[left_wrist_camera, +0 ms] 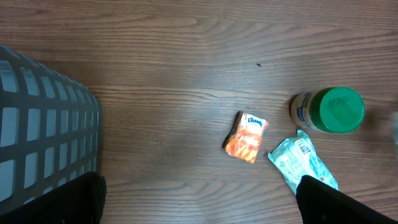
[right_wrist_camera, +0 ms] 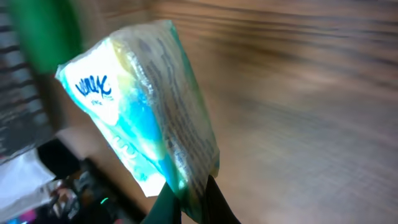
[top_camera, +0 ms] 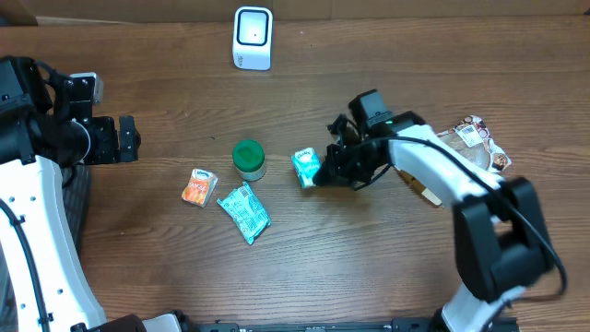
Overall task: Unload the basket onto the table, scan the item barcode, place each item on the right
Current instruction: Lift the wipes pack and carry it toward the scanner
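Tissue pack point(right_wrist_camera: 140, 106) is pinched by one edge in the closed right pincer point(right_wrist_camera: 190, 203).

basket point(left_wrist_camera: 43, 118) cut by left edge | teal packet point(left_wrist_camera: 301, 158) end behind left pincer point(left_wrist_camera: 200, 208) finger point(left_wrist_camera: 348, 202) | table point(right_wrist_camera: 311, 93) sharp

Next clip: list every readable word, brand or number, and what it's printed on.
"Kleenex": on the small orange plastic tissue packet.
Blue script logo on the blue-and-white plastic tissue pack: "Kleenex".
Label of the green-lidded jar, print on the teal plastic wrapper, the printed snack packet: too small to read.
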`<act>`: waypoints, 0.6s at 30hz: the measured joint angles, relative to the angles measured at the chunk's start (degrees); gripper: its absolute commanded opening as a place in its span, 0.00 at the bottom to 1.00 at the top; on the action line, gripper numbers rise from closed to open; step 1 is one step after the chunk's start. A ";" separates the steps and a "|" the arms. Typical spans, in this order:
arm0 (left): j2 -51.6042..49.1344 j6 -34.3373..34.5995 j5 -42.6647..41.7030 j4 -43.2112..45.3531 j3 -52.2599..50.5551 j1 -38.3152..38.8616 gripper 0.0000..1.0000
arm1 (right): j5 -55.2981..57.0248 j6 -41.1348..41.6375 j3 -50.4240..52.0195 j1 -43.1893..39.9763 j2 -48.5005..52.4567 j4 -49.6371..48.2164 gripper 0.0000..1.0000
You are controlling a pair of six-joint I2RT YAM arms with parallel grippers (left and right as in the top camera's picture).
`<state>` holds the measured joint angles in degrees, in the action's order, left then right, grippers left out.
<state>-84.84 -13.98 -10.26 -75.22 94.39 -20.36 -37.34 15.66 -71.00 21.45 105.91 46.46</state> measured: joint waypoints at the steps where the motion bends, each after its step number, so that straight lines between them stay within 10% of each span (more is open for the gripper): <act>1: 0.00 0.00 0.00 0.00 0.00 0.00 1.00 | -1.95 -0.72 0.04 -0.28 -2.54 0.31 0.04; 18: -0.04 0.00 0.00 0.00 0.00 0.00 1.00 | -44.92 0.79 0.04 -11.28 -15.63 4.74 0.04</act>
<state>-84.88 -13.98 -10.26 -75.22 94.39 -20.36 -82.26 16.45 -70.96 10.17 90.28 51.20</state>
